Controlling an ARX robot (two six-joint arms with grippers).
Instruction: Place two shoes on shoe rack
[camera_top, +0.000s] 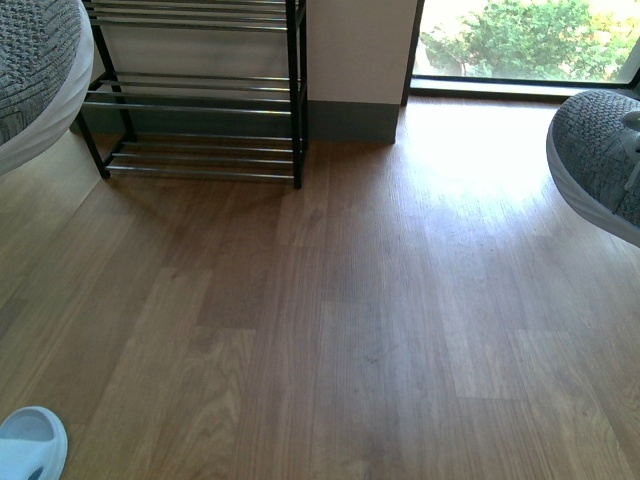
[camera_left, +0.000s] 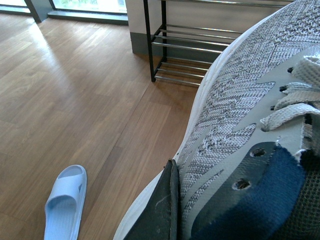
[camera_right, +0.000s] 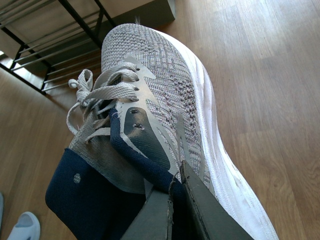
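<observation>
Two grey knit sneakers (camera_top: 35, 60) (camera_top: 600, 150), white-soled

The place looks like a home, likely a hallway: wood-plank floor (camera_top: 350, 300), a shoe rack (camera_top: 295, 100) against a pale wall (camera_top: 360, 45), a loose pale blue slide (camera_top: 30, 445), and a low window (camera_top: 520, 40) showing green bushes.

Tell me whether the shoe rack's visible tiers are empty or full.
Empty: the shoe rack shows only bare rods; its top is cropped.

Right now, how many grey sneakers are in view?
2. One grey sneaker hangs at the front view's left edge, clamped by the left gripper; the other sneaker is at the right edge, in the right gripper. No others show.
</observation>
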